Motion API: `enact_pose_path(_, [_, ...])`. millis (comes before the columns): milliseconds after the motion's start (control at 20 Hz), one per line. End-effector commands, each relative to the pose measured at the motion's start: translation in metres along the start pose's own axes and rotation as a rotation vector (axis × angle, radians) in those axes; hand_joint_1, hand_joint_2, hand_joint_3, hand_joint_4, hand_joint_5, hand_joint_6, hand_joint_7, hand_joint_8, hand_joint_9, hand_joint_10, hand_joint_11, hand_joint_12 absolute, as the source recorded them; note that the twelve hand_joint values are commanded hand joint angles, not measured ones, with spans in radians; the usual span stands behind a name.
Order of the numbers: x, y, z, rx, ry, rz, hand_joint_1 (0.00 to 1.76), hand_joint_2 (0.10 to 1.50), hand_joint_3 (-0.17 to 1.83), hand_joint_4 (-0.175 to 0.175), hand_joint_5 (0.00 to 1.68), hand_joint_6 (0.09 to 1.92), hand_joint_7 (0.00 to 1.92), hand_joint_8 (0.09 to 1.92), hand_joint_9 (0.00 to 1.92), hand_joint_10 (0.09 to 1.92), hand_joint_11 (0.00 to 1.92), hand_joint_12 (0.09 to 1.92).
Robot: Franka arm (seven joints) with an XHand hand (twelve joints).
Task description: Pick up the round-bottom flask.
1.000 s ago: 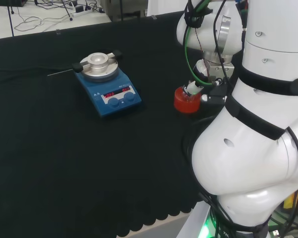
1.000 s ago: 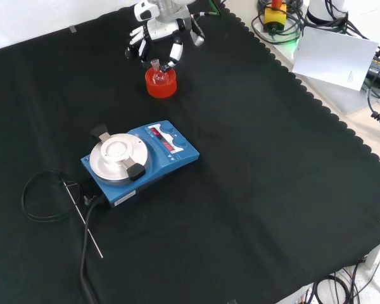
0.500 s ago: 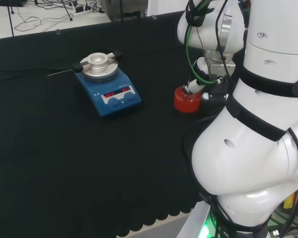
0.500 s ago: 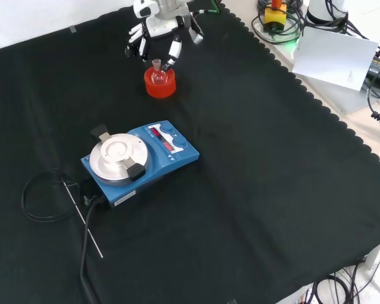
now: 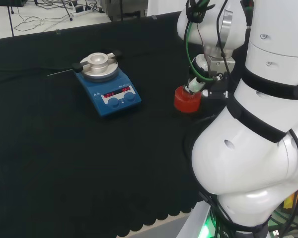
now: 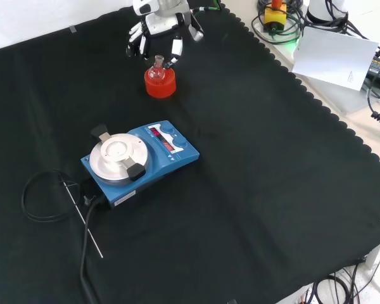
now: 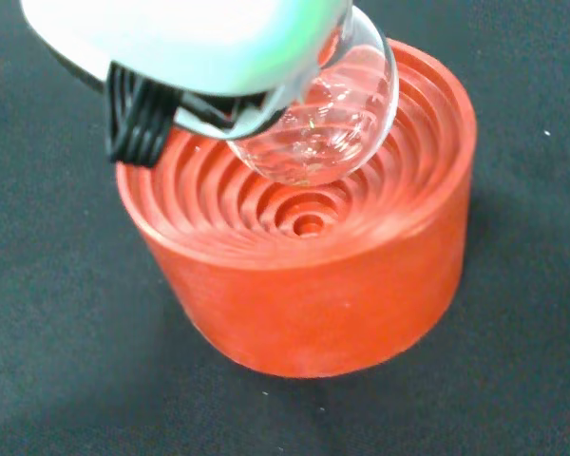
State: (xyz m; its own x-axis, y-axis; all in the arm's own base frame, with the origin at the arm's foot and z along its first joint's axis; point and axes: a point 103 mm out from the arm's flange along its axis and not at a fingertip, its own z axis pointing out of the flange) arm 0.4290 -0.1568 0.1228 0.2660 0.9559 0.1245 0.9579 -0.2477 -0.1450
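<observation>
Flask [image 7: 323,119] neck hidden behind blurred hand [image 7: 185,43]

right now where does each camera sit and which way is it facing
Head view: behind and above the arm's base, looking over the white links at the bench; hand by the red stand.
Front view: opposite, looking down on the cloth; hand enters from the top.
Wrist view: at the wrist, looking past the fingers at the round-bottom flask.
All three share the stand.
</observation>
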Motion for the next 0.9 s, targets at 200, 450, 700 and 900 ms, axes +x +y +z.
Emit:
enact_pose_path(200, [0.024,0.007,-0.031,0.080,-0.029,-0.049,1.11,0.50,1.06,0.175,1.18,1.06,0.41,0.69,0.62,0.61,0.37,1.36])
enact_pose_path(450, [0.035,0.013,-0.047,0.136,-0.079,-0.065,1.11,0.50,1.06,0.175,1.18,1.06,0.41,0.69,0.63,0.61,0.38,1.36])
enact_pose_path(700, [0.045,0.020,-0.070,0.150,-0.120,-0.080,1.11,0.50,1.06,0.175,1.18,1.06,0.41,0.69,0.62,0.61,0.38,1.35])
enact_pose_path(900, [0.054,0.030,-0.090,0.159,-0.145,-0.091,1.11,0.50,1.06,0.175,1.18,1.06,0.41,0.69,0.62,0.61,0.38,1.35])
